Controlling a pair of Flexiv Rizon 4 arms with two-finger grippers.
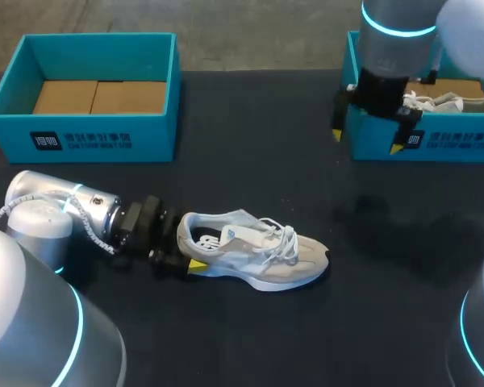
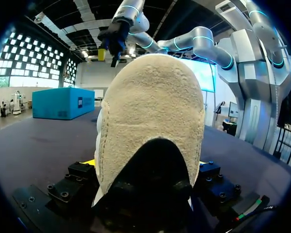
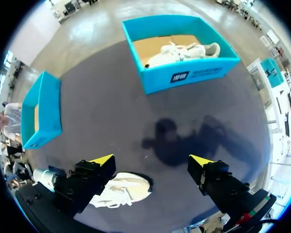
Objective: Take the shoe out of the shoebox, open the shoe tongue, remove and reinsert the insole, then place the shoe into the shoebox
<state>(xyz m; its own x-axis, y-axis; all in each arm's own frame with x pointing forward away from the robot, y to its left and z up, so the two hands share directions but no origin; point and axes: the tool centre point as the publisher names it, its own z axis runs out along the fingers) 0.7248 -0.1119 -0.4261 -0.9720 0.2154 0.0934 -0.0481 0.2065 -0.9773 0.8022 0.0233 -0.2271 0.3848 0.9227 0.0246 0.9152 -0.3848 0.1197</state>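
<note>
At far left stands an empty shoebox (image 1: 89, 137). Nearer, the left pincer (image 1: 182, 250) is clamped on the heel of the shoe (image 1: 254, 246), which lies on the table (image 1: 306, 339), toe pointing right. Further right, the right pincer (image 1: 367, 139) hangs high over the table, spread and empty, by a second shoebox (image 1: 436, 141) (another shoe lies in it). Opening the tongue looks next. Keep the heel pinned, bring the right pincer down onto the tongue's edge behind the laces, and lift gently toward the toe.
</note>
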